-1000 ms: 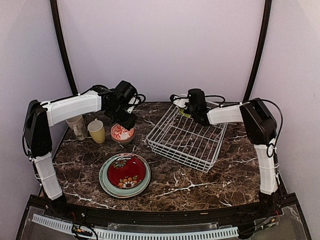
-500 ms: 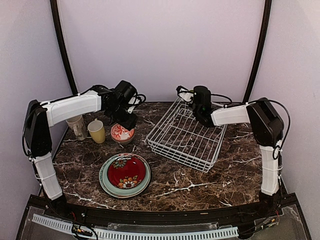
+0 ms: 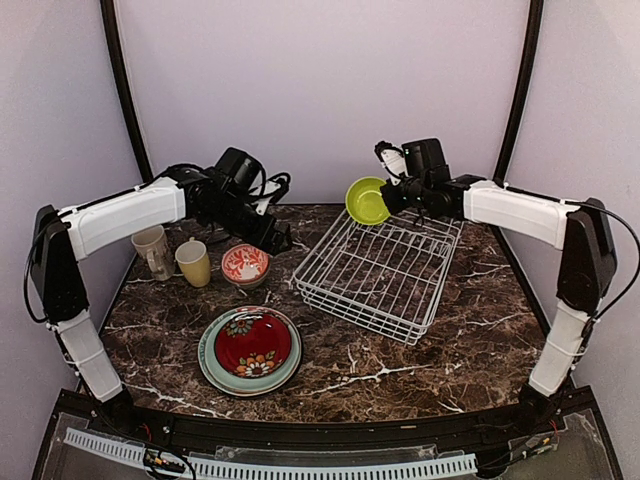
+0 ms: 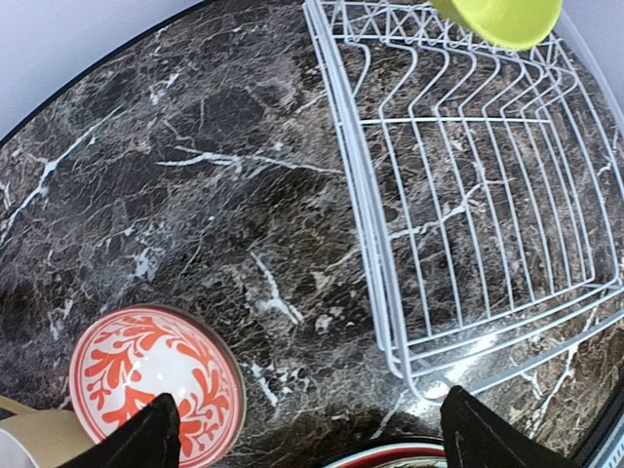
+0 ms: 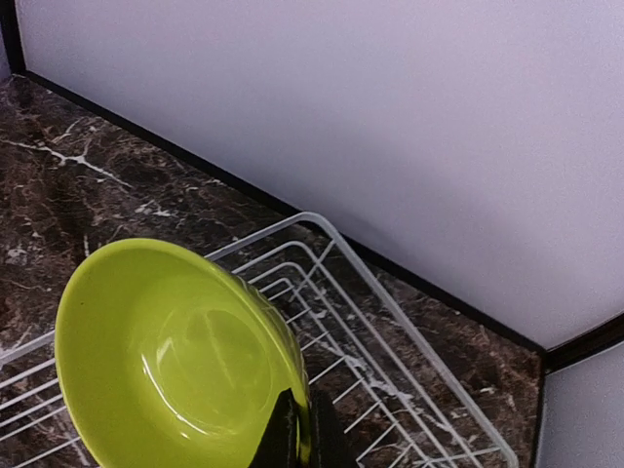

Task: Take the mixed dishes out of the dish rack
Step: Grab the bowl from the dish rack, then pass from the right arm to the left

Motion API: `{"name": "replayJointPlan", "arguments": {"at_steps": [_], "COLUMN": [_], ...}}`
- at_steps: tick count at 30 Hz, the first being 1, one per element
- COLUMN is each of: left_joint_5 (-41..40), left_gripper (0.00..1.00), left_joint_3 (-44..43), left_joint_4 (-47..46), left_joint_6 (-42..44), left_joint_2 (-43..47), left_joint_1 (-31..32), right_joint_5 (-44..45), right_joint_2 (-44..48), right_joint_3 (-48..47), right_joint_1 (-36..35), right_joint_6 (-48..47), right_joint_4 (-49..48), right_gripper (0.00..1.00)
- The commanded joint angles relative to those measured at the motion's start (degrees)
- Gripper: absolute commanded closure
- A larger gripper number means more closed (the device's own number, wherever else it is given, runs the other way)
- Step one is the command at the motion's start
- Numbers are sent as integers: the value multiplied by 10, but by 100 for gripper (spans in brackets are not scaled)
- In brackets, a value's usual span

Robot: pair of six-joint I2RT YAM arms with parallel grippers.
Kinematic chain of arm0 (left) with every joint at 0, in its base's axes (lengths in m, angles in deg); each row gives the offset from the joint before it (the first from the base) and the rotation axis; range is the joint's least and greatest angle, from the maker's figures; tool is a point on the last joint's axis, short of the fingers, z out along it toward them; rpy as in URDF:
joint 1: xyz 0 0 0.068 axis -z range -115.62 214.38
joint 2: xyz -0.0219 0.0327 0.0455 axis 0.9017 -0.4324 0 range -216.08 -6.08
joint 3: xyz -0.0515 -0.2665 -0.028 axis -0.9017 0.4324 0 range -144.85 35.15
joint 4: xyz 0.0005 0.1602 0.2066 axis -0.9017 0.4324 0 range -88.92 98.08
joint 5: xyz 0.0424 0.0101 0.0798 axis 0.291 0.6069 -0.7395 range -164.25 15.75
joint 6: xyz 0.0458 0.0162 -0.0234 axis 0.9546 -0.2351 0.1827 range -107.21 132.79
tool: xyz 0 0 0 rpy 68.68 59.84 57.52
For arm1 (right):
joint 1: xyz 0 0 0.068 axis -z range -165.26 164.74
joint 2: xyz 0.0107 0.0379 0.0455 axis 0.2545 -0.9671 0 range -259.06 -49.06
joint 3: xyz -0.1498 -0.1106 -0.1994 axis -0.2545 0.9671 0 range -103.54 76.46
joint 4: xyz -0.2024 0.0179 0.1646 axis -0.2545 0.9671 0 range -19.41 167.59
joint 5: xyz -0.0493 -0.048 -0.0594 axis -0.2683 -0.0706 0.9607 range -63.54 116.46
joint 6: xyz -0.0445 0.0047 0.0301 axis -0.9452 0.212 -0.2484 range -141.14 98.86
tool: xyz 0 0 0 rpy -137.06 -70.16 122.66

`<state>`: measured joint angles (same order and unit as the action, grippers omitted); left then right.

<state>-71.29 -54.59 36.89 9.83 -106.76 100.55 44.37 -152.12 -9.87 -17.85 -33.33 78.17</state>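
Top external view: the right pincer (image 3: pixel 388 196) is clenched on the rim of one lime bowl (image 3: pixel 366 200), held tipped on its side in the air over the far corner of the one white wire dish rack (image 3: pixel 375 272). On the table (image 3: pixel 450 350) to the left sit one beige mug (image 3: pixel 152 252), one yellow mug (image 3: pixel 194 262), one pink-striped bowl (image 3: pixel 245 266), and one red floral plate (image 3: pixel 252 342) on one pale-green plate (image 3: pixel 214 372). Left wrist view: the left pincer (image 4: pixel 310 400) is spread wide, holding nothing, above the table between the pink-striped bowl and the dish rack, and in the right wrist view the shiny lime bowl has its rim squeezed between two black fingers (image 5: pixel 283 434).
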Motion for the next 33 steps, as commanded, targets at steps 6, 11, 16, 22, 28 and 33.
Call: {"name": "replayJointPlan", "arguments": {"at_steps": [6,11,16,22,28,33], "left_joint_5": [172,211,220,233,177,123], "left_gripper": [7,12,16,11,12,25], "left_joint_3": [40,46,49,57,62,46], "left_joint_4": [-77,-96,-103,-117,-111,-83], "left_joint_6": [-25,-42,-51,-51,-43,-42], "left_joint_2": [59,58,58,70,81,66], "left_joint_1": [0,0,0,0,0,0], "right_joint_5": [-127,-141,-115,-96,-101,-106], "right_joint_2": [49,77,88,72,47,24], "right_joint_3": [41,55,40,23,-4,-32], "right_joint_1": [-23,-36,-68,-111,-139,-157], "right_joint_6": [219,248,239,230,229,227], "right_joint_4": [76,80,105,106,98,102], "right_gripper": [100,100,100,100,100,100]}}
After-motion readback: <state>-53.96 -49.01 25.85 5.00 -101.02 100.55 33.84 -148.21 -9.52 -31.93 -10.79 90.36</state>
